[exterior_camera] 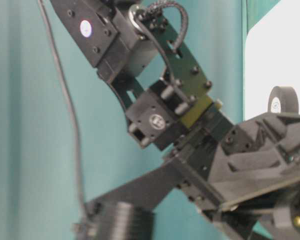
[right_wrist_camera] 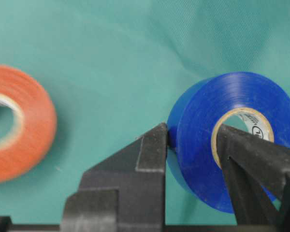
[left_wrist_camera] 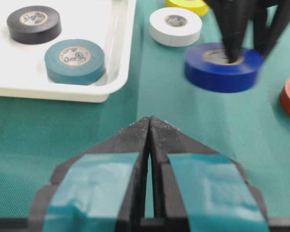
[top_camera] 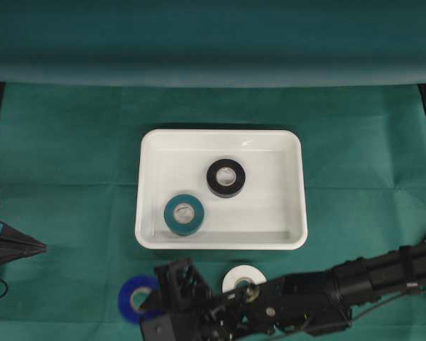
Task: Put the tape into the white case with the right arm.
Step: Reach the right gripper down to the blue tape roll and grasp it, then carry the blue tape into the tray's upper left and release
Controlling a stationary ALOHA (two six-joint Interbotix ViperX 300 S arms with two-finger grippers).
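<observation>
**Right gripper pinches the blue roll**

While the white case (top_camera: 221, 189) lies beyond it on the green cloth (top_camera: 71, 156), the right gripper (right_wrist_camera: 191, 140) is clamped on the blue tape (right_wrist_camera: 237, 140): one pointed black finger presses the roll's outer face, the other sits inside its cardboard core, squeezing the wall between them. The roll is tilted, smooth and glossy. The left gripper (left_wrist_camera: 149, 126), black with light-blue bands, rests with its jaws pressed together, holding nothing, well apart at the left edge.

Six rolls show in all. Two lie flat inside the glossy, round-cornered case: one black (top_camera: 226, 177), one teal (top_camera: 184, 214). Four are outside it: blue, white (top_camera: 243, 276), yellow (left_wrist_camera: 187, 6) and orange (right_wrist_camera: 14, 123), the orange one near the blue.
</observation>
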